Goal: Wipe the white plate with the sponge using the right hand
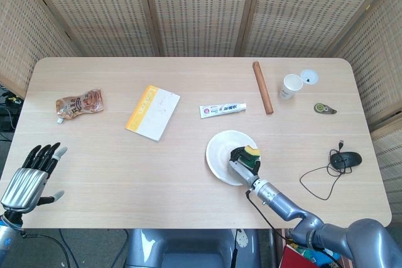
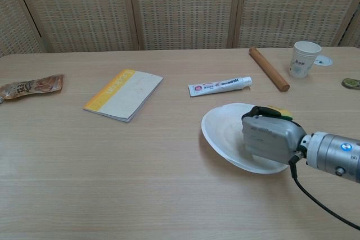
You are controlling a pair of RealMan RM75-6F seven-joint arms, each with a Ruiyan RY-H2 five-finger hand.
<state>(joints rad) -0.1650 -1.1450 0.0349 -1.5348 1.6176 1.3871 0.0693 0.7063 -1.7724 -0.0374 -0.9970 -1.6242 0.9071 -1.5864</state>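
The white plate lies right of the table's middle, near the front edge. My right hand rests over the plate's right half and grips the yellow and green sponge, which peeks out past the fingers. The hand hides most of the sponge. My left hand hovers off the table's front left corner with its fingers spread and nothing in it; the chest view does not show it.
A toothpaste tube lies just behind the plate. A yellow booklet, a snack pouch, a wooden rolling pin, a paper cup and a mouse with its cable also lie on the table.
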